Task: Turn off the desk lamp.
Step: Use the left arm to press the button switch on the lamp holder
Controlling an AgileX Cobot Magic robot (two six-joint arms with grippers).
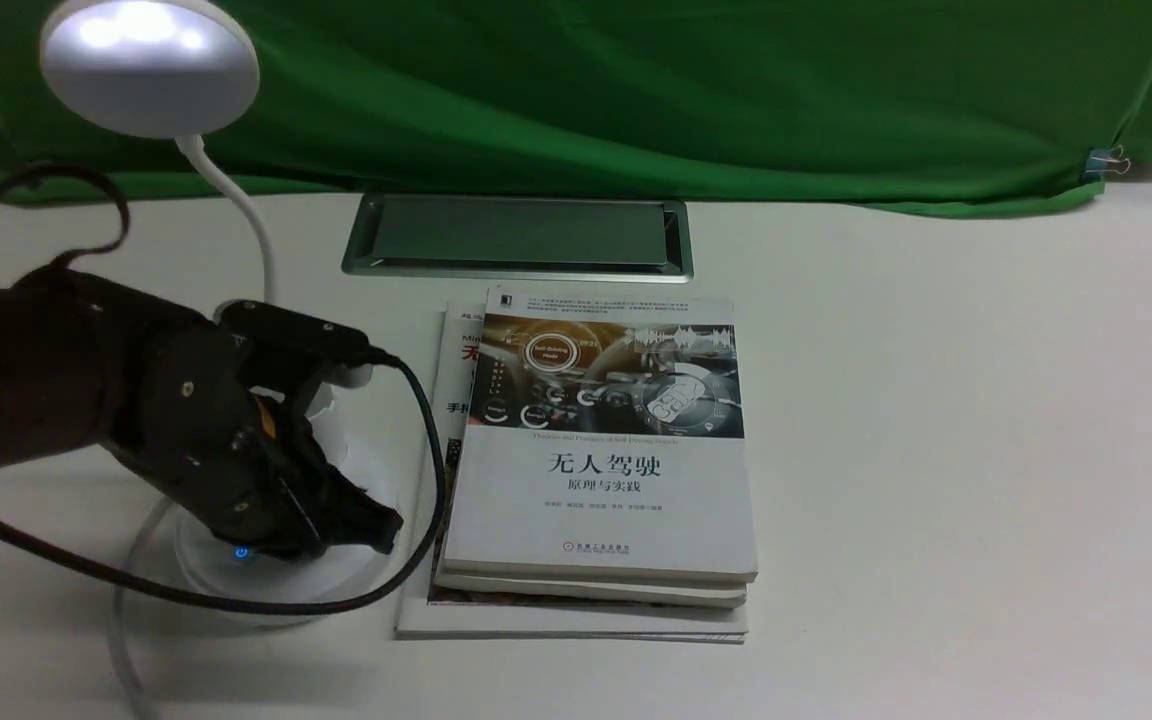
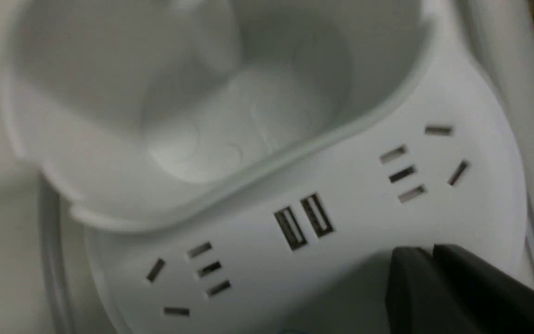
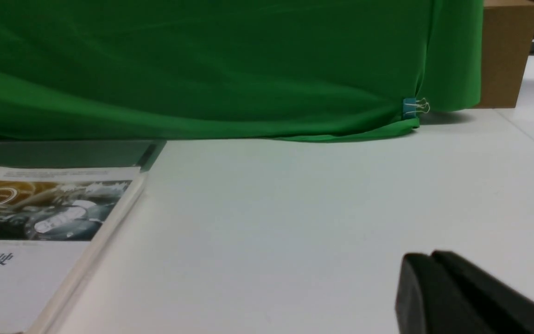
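Observation:
The white desk lamp stands at the left of the front view, its disc head [image 1: 149,65] unlit, its thin neck [image 1: 241,215] curving down behind my left arm. Its round base [image 1: 336,575] lies under my left gripper [image 1: 376,528], which is shut, fingertips low over the base's right side. A small blue light [image 1: 241,552] glows on the base beside the gripper. In the left wrist view the base [image 2: 341,241] shows sockets, two USB ports [image 2: 303,221] and the cup-shaped holder [image 2: 202,93]; the shut fingertips [image 2: 427,253] hover close over it. My right gripper [image 3: 427,260] is shut and empty above bare table.
A stack of books [image 1: 596,460] lies just right of the lamp base. A metal cable hatch [image 1: 518,235] sits behind them, before a green cloth backdrop [image 1: 636,90]. A black cable [image 1: 236,600] loops in front of the base. A cardboard box [image 3: 508,51] stands far right.

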